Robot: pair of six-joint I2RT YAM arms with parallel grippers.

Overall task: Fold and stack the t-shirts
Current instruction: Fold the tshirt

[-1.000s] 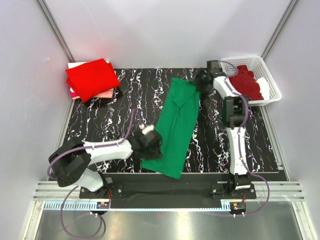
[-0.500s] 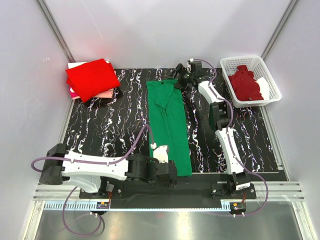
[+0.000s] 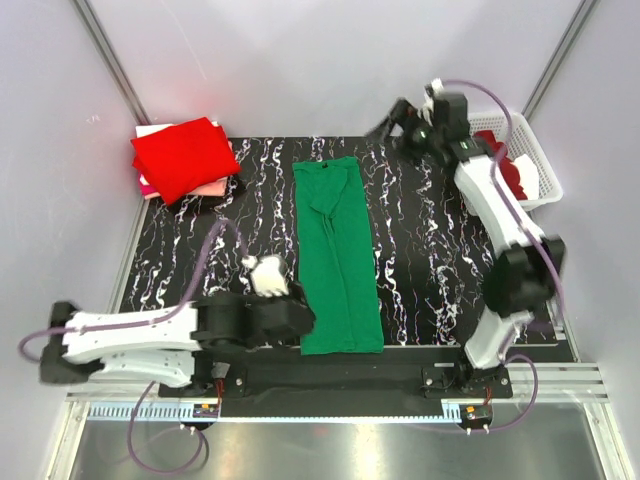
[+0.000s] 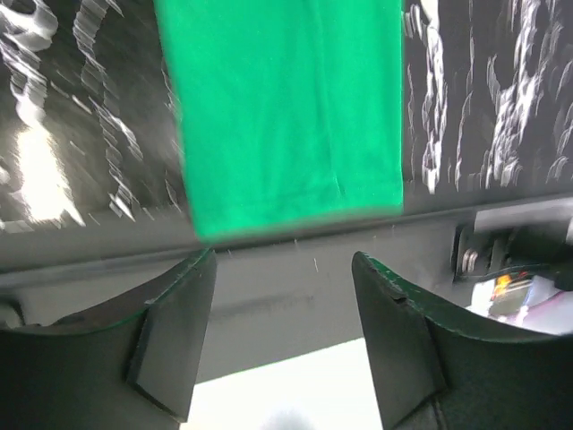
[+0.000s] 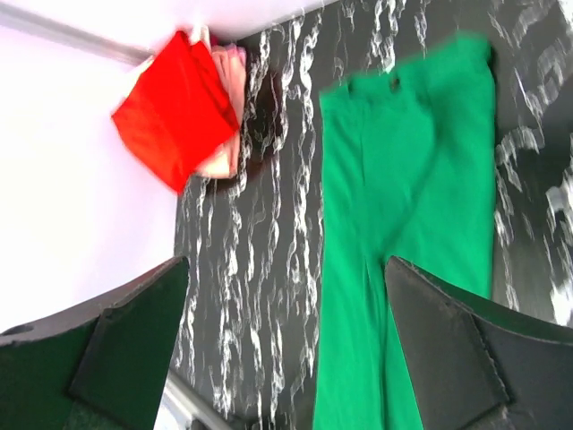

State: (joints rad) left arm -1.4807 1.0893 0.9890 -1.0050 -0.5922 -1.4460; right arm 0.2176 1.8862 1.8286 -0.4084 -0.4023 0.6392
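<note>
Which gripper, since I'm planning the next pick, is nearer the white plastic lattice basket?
Right. The right gripper hovers just left of the white basket; the left gripper sits at the table's near edge, far from it.

Green t-shirt (image 3: 337,255): emerald, folded lengthwise into a long narrow strip, lying flat mid-desk (image 3: 430,250), collar end toward the far side, hem end at the near edge, with a lengthwise crease and a few soft wrinkles. Red t-shirt (image 3: 183,155): bright red, folded to a compact rectangle, turned slightly askew, on top of the stack at the far-left corner, with the edges of a pale pink t-shirt (image 3: 214,187) showing beneath it. Maroon t-shirt (image 3: 507,172): dark, crumpled and unfolded, in the white lattice basket (image 3: 546,186) at far right, partly hidden.
</note>
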